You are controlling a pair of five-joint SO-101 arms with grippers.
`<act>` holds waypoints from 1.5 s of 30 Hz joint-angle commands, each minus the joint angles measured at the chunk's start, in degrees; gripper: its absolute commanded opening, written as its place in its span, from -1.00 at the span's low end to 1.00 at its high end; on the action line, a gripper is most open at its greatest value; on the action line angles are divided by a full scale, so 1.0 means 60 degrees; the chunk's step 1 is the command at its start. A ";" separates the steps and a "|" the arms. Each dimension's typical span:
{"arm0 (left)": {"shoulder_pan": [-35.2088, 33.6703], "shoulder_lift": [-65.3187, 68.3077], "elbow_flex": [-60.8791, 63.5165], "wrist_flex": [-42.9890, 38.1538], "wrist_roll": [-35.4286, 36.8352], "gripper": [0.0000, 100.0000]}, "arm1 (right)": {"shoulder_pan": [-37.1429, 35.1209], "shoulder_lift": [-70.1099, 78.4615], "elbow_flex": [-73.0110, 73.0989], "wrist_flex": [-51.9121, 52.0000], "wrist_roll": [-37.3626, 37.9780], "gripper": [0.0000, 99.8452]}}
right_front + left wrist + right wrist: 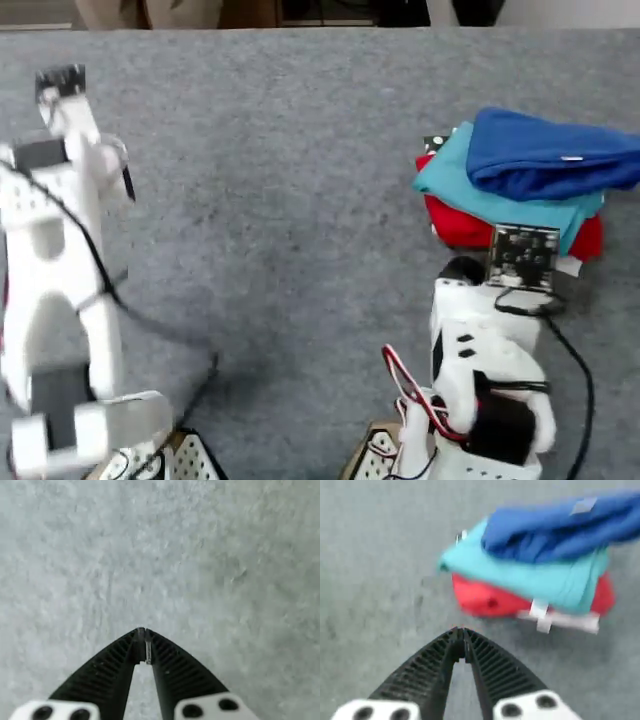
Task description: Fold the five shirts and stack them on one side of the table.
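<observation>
A stack of folded shirts lies on the right side of the grey table: a blue shirt (550,155) on top, a teal shirt (470,190) under it and a red shirt (460,228) below. The right wrist view shows the same blue shirt (550,530), teal shirt (530,577) and red shirt (485,601), with a white strip (560,621) sticking out under the red. My right gripper (461,632) is shut and empty, just short of the stack's near side. My left gripper (141,632) is shut and empty above bare cloth at the table's left.
The grey table covering (290,200) stretches between the two arms. The left arm (55,250) stands along the left edge and the right arm (490,370) at the front right, just in front of the stack. Cables trail at the front edge.
</observation>
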 commanded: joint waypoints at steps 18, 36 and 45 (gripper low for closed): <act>0.0264 -0.7289 1.1575 -0.5949 0.0015 -0.96 | 0.0388 -0.2938 0.4183 0.0337 0.0088 -0.99; 0.0220 -1.0073 1.3524 -0.5861 -0.0059 -0.96 | 0.4564 -0.2982 0.5604 0.0205 0.0088 -0.99; 0.0293 -1.2242 1.4154 -0.5861 -0.0015 -0.96 | 0.4564 -0.2982 0.5604 0.0205 0.0088 -0.99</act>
